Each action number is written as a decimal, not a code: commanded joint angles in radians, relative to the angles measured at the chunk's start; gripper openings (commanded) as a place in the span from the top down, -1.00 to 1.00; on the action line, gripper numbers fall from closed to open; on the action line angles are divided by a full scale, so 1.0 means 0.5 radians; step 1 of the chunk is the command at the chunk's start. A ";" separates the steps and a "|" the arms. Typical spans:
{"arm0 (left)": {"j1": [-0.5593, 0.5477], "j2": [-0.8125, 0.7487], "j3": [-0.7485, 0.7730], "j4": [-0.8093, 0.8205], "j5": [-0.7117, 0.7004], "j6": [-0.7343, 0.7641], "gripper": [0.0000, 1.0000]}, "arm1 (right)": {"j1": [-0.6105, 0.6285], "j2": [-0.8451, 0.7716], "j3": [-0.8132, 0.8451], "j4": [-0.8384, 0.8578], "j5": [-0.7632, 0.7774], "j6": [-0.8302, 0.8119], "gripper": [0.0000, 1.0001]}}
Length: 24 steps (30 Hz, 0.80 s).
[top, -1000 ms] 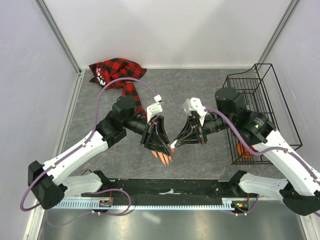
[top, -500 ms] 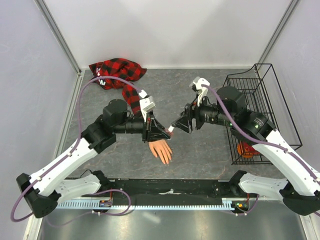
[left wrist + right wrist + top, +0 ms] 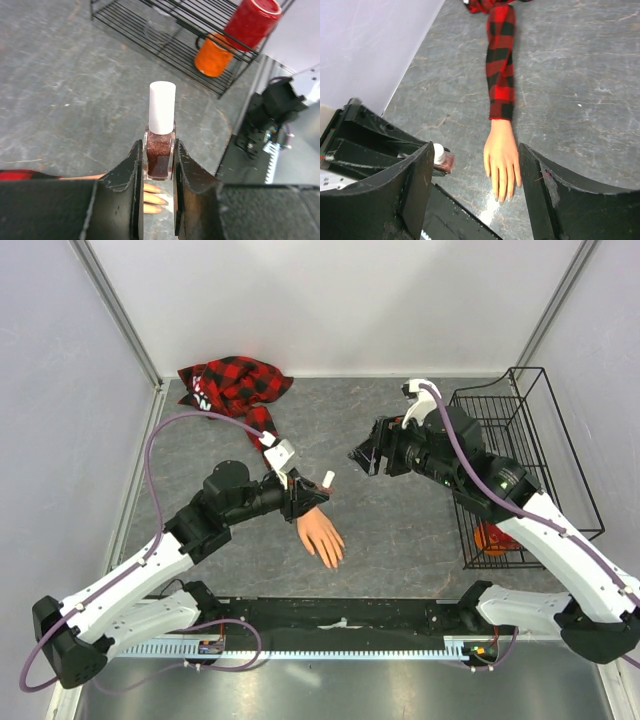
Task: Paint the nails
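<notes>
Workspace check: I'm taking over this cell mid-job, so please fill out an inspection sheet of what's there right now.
Surface: grey mottled tabletop, faint pale scuffs.
Job's things: peach mannequin hand lying flat, extending from a red-and-black plaid sleeve; nails too small to judge. Small reddish polish bottle with white cap, cap on.
Clutter: black wire rack on the right, holding an orange cup and a red cup.
Grippers: left claw shut on the bottle; right claw open, empty.
Cables: purple cables loop along both arms.
Surroundings: pale enclosure walls.
</notes>
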 commanded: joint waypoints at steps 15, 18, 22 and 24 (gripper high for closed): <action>-0.011 -0.098 -0.118 0.464 -0.374 0.166 0.97 | 0.448 0.468 0.459 -0.066 0.432 0.075 0.07; -0.011 -0.110 -0.121 0.479 -0.380 0.163 0.97 | 0.479 0.523 0.478 -0.075 0.442 0.066 0.07; -0.011 -0.129 -0.118 0.483 -0.367 0.163 0.96 | 0.500 0.563 0.493 -0.081 0.472 0.056 0.13; -0.011 -0.141 -0.121 0.483 -0.355 0.163 0.96 | 0.500 0.569 0.487 -0.078 0.491 0.050 0.17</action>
